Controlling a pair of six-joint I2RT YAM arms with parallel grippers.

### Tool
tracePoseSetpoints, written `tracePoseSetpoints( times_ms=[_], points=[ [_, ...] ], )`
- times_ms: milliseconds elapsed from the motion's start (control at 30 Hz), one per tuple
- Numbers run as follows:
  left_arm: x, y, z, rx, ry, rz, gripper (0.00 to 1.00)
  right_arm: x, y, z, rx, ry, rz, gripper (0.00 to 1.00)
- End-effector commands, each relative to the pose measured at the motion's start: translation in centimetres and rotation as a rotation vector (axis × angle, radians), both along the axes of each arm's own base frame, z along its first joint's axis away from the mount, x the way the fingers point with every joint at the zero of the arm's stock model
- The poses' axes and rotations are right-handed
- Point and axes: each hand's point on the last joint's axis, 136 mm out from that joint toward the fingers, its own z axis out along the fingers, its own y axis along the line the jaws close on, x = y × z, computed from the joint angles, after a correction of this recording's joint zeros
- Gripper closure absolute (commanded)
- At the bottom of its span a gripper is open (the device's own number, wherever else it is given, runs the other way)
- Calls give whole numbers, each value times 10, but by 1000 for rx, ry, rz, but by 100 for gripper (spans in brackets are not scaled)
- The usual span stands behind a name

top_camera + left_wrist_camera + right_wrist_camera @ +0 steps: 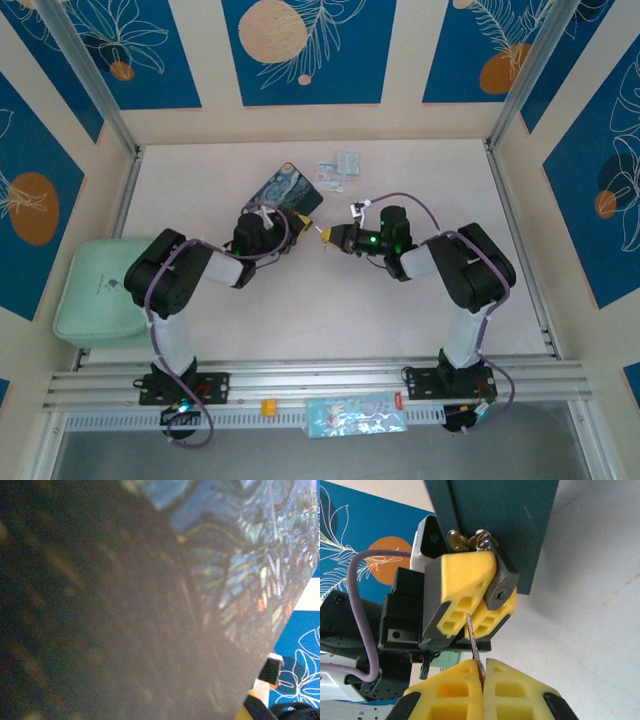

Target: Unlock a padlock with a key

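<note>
The padlock (501, 589), a small dark body with its keyhole facing the right wrist camera, sits clamped between the yellow fingers (462, 580) of my left gripper (480, 605). Its silver shackle (481, 536) hooks onto the edge of the blue starry-night tin (510, 515). My right gripper (483, 672) is shut on the key (474, 640). The thin blade points up, and its tip lies just below and left of the keyhole, against the left fingers. From above, the left gripper (300, 218) and right gripper (325, 232) meet tip to tip beside the tin (283, 190). The tin's painted face (240, 555) is blurred, very close to the left wrist camera.
A mint-green cushion (98, 290) lies across the table's left edge. Small packets (340, 170) sit at the back of the white table (420, 180). On the front rail rest a yellow piece (268, 406) and a printed packet (355, 415).
</note>
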Motion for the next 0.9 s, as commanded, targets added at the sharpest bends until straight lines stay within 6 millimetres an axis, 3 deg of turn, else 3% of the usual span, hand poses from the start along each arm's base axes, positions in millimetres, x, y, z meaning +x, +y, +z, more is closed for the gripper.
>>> tracePoseSetpoints(
  times_ms=[0,333,867],
  points=[
    [-3,-3,28,-94,-61,-30,100,5,7,10,33,-32,36,100],
    [-4,-3,25,-108,-63,-32,100,6,11,-8,28,5,27,100],
    [-1,-6,25,-103,-74,-38,100,9,22,0,49,-11,43,100]
  ],
)
